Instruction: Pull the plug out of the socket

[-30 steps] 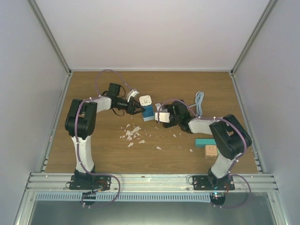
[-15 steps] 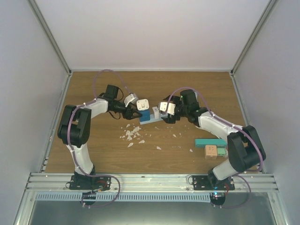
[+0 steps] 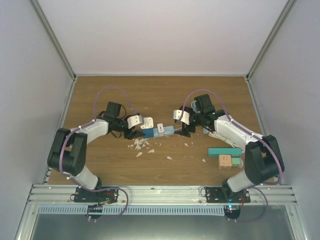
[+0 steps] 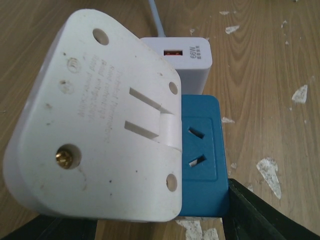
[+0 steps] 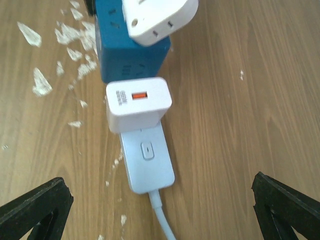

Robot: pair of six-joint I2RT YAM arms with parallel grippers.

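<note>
A blue socket block point(image 3: 149, 133) lies on the wooden table at mid-left. A white rounded-square plug point(image 3: 148, 122) sits against it, and a white 66W charger point(image 3: 160, 129) is plugged in beside it. A pale blue switch end point(image 3: 169, 131) with a cable follows. In the left wrist view the plug point(image 4: 95, 125) fills the frame, with the block point(image 4: 200, 150) and charger point(image 4: 182, 57) beside it. My left gripper point(image 4: 140, 225) spans plug and block, its right finger touching the block. My right gripper point(image 5: 160, 200) is wide open above the switch end point(image 5: 147, 160), touching nothing.
White chips point(image 3: 141, 145) lie scattered just in front of the socket. A teal block point(image 3: 223, 151) and a small wooden block point(image 3: 225, 161) sit at the right. The strip's cable point(image 5: 162, 220) runs off under my right arm. Enclosure walls stand all round.
The socket strip was held tilted above the table and now lies flat, further left and nearer. My left arm drew back left. My right gripper has let go and backed off upward.
</note>
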